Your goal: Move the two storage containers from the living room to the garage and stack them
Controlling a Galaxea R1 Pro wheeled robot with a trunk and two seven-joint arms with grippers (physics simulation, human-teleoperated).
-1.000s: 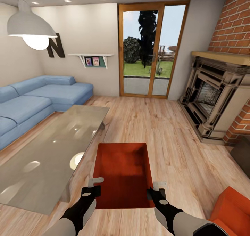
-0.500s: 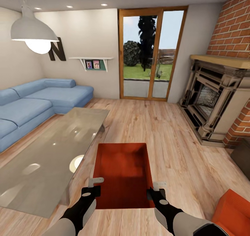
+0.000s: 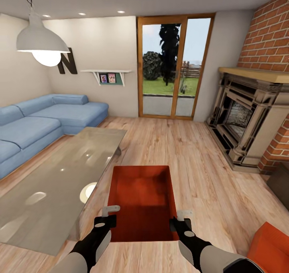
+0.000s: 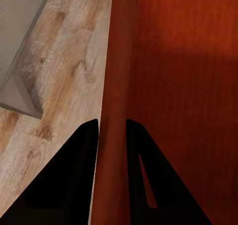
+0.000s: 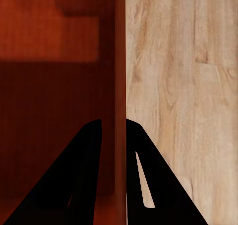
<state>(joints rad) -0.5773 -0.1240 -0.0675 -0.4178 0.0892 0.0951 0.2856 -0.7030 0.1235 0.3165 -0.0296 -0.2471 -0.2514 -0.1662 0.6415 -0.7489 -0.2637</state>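
Gripping an open orange-red storage container (image 3: 142,200) by its two long walls, both arms reach forward at the bottom of the head view. The left gripper (image 3: 107,216) pinches the wall on its side; in the left wrist view its two dark fingers (image 4: 74,185) straddle that wall (image 4: 113,135), one outside over the planks, one inside the box. The right gripper (image 3: 180,220) clamps the opposite wall (image 5: 120,111) the same way, fingers (image 5: 79,185) on either side of it. The held box sits centrally before the robot, above the light wood plank floor (image 3: 192,164), with the glass coffee table (image 3: 60,176) just beside it at about 10 o'clock. The second container (image 3: 273,245) shows as an orange-red corner at roughly 4 o'clock, well apart from the first. A blue corner sofa (image 3: 40,124) lies at 10 o'clock beyond the table, wood-framed glass doors (image 3: 172,64) stand at 12 o'clock, and a stone fireplace (image 3: 245,120) with brick above fills 2 o'clock. A white pendant lamp (image 3: 40,40) hangs at upper left.
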